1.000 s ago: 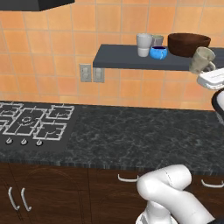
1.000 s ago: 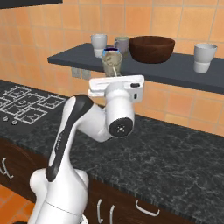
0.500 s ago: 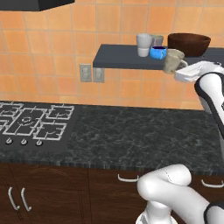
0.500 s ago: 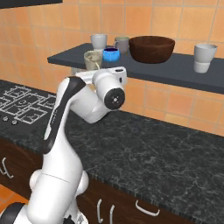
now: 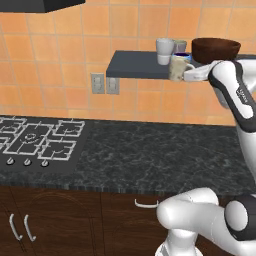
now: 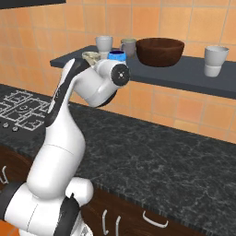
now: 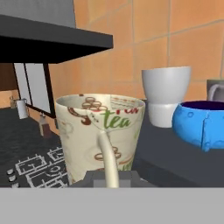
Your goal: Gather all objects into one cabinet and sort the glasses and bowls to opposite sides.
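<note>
My gripper [image 5: 189,75] is shut on the white handle of the beige patterned mug [image 5: 177,68], which it holds upright at the front edge of the dark shelf board [image 5: 134,65]. I cannot tell whether the mug rests on the board. In the hand view the mug [image 7: 100,133] is close up, with a pale cup [image 7: 166,99], the blue mug [image 7: 199,123] and a grey cup [image 7: 215,91] behind it on the shelf [image 7: 170,159]. The big brown bowl [image 6: 159,50] stands further right, and another pale cup [image 6: 215,60] is at the shelf's right end.
A gas hob [image 5: 36,142] is set into the dark stone counter [image 5: 150,150] at the left. Wall sockets [image 5: 105,83] sit under the shelf's left end. A black hood [image 5: 45,5] hangs above the hob.
The arm has swung left along the shelf front, carrying the mug from beside the brown bowl to a spot in front of the blue mug. The grip stayed shut.
</note>
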Motion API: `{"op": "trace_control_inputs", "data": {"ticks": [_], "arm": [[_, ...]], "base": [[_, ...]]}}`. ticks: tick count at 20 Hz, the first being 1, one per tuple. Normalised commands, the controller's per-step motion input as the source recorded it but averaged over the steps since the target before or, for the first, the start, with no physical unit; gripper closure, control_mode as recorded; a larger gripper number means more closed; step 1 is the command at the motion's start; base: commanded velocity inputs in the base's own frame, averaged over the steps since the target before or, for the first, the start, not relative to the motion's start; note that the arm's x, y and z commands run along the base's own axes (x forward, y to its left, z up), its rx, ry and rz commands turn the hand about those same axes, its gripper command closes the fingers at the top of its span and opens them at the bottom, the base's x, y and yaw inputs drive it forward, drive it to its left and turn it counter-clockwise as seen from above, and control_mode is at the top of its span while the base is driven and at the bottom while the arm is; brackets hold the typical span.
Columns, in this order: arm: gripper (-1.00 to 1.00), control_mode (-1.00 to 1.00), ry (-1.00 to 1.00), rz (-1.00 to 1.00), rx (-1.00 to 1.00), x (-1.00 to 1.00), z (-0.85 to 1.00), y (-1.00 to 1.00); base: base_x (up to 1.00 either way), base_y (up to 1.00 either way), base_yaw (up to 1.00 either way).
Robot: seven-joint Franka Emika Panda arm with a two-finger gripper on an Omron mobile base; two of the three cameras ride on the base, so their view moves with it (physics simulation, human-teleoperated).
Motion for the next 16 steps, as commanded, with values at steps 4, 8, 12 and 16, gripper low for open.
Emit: {"op": "trace_control_inputs", "data": {"ticks": [4, 8, 12, 16], "arm": [[1.0, -1.0, 0.02, 0.02, 0.0, 0.24, 0.23, 0.0], [1.0, -1.0, 0.0, 0.0, 0.0, 0.16, 0.24, 0.0], [1.0, -1.0, 0.0, 0.0, 0.0, 0.08, 0.04, 0.0], [1.0, -1.0, -0.03, 0.0, 0.0, 0.09, 0.0, 0.0]], "base": [[0.0, 0.0, 0.0], [0.0, 0.0, 0.0], [0.0, 0.0, 0.0], [0.0, 0.0, 0.0]]}}
